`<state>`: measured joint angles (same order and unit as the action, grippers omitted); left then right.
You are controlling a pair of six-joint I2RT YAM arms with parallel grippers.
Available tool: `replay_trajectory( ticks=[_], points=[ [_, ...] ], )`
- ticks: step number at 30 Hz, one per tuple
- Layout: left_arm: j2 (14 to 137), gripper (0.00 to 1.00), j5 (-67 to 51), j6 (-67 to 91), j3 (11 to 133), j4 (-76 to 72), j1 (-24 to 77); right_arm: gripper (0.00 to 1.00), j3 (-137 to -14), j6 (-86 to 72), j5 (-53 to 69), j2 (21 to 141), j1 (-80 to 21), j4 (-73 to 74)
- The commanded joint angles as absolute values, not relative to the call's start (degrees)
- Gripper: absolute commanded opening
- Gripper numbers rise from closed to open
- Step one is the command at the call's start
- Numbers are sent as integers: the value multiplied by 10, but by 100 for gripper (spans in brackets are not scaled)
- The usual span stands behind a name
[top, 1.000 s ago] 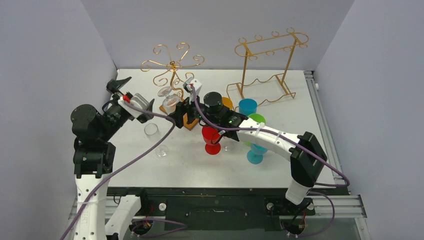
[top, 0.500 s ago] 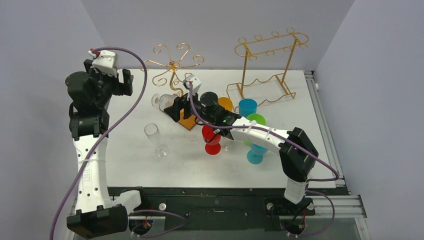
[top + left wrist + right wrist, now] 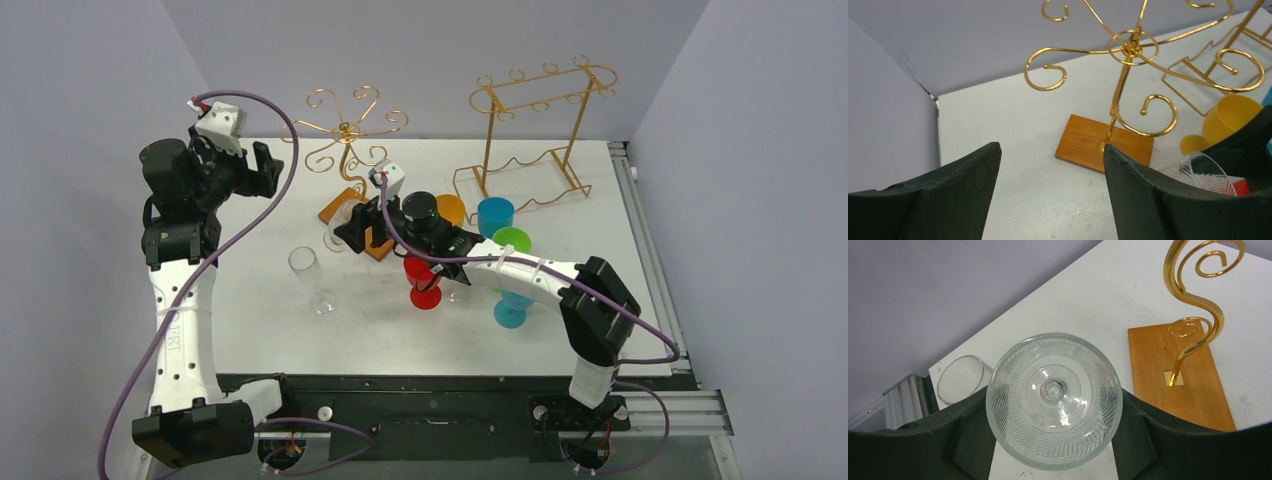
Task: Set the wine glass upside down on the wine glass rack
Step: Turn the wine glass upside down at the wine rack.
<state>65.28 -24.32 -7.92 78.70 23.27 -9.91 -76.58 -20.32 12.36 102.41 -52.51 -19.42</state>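
The wine glass (image 3: 1054, 400), clear with a cut pattern, is seen end-on in the right wrist view. My right gripper (image 3: 1054, 396) is shut on it, one finger pressing each side. From above, this gripper (image 3: 347, 226) holds the glass (image 3: 336, 230) well above the table, in front of the wine glass rack's wooden base (image 3: 338, 207). The rack (image 3: 345, 130) is a gold wire tree with curled arms (image 3: 1130, 47) on a brown base (image 3: 1103, 142). My left gripper (image 3: 1050, 151) hangs open and empty, raised at the back left (image 3: 262, 168), facing the rack.
A second clear glass (image 3: 310, 278) stands near the front left. Red (image 3: 422, 280), orange (image 3: 452, 207), blue (image 3: 494, 213), green (image 3: 513, 238) and teal (image 3: 510, 310) cups crowd under my right arm. A taller gold frame rack (image 3: 535, 130) stands at the back right.
My left arm has swung back, away from the glass, to the rear left. My right gripper has hardly moved and still holds the glass by the rack's base.
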Motion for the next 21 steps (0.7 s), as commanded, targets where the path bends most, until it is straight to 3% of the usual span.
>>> replay_trajectory(
  ticks=[1,7,10,17,21],
  points=[
    [641,70,-326,-67,811,293,-103,3,-754,-206,117,940,-522,-250],
    [622,47,-412,-46,837,355,-102,2,-715,-205,81,850,-526,-267],
    [621,45,-470,-37,853,382,-101,1,-712,-199,57,815,-531,-272],
    [607,71,-568,-57,856,454,-68,0,-738,-179,24,778,-554,-274],
    [588,80,-564,-58,832,449,-27,0,-750,-185,29,781,-565,-283]
  ],
)
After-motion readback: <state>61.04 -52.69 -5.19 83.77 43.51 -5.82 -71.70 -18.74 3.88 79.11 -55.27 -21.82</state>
